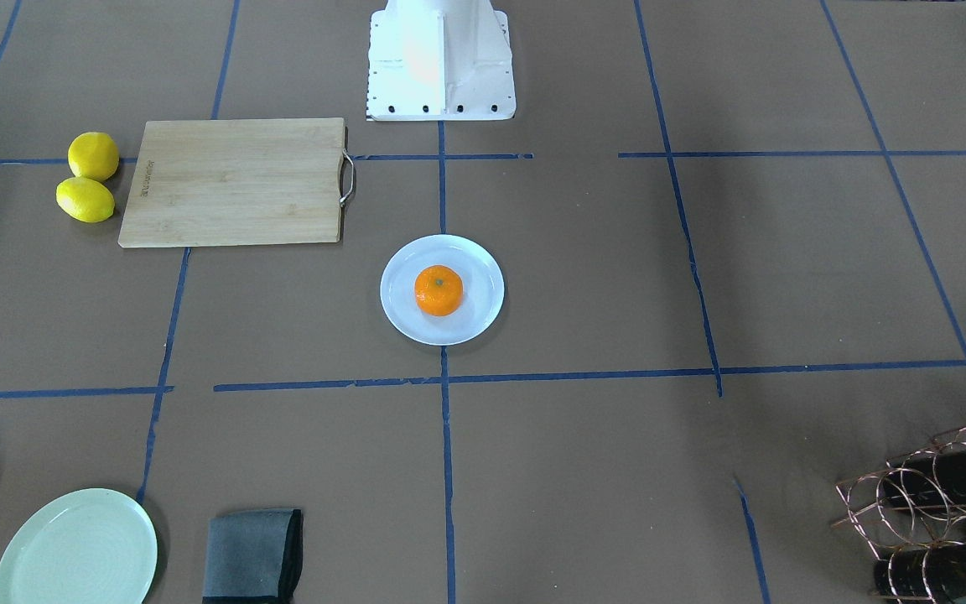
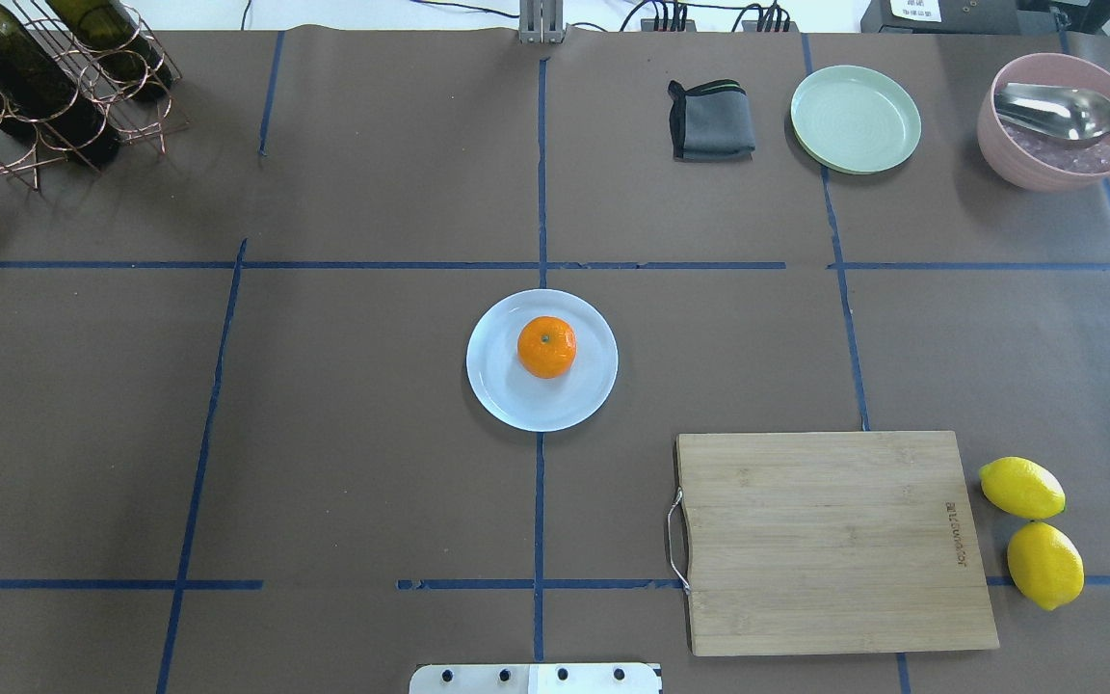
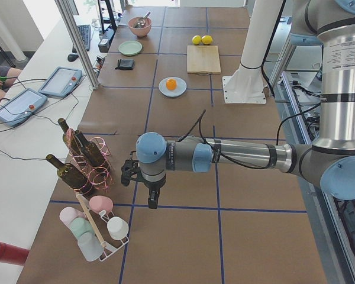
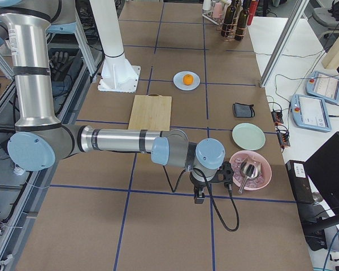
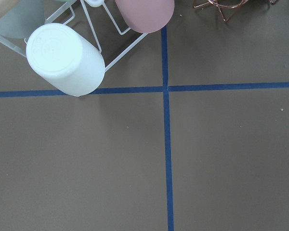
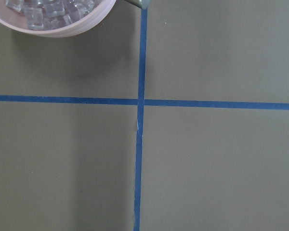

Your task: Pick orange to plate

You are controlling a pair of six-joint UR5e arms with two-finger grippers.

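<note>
The orange [image 2: 546,346] rests stem dimple up on the glossy white plate [image 2: 495,387] at the table's centre, also seen from the front as the orange [image 1: 438,290] on the plate [image 1: 395,295]. No gripper is near it. My left gripper [image 3: 129,173] hangs far off at the table's left end beside the bottle rack. My right gripper [image 4: 226,173] hangs at the right end next to the pink bowl. Both show only in the side views, so I cannot tell whether they are open or shut. The wrist views hold mostly brown table and blue tape.
A wooden cutting board [image 2: 830,540] lies near the base, with two lemons [image 2: 1032,530] beside it. A pale green plate [image 2: 856,119], a grey cloth [image 2: 712,120] and a pink bowl [image 2: 1061,125] with a ladle stand far right. A bottle rack [image 2: 44,77] stands far left, a cup rack [image 3: 94,228] beyond it.
</note>
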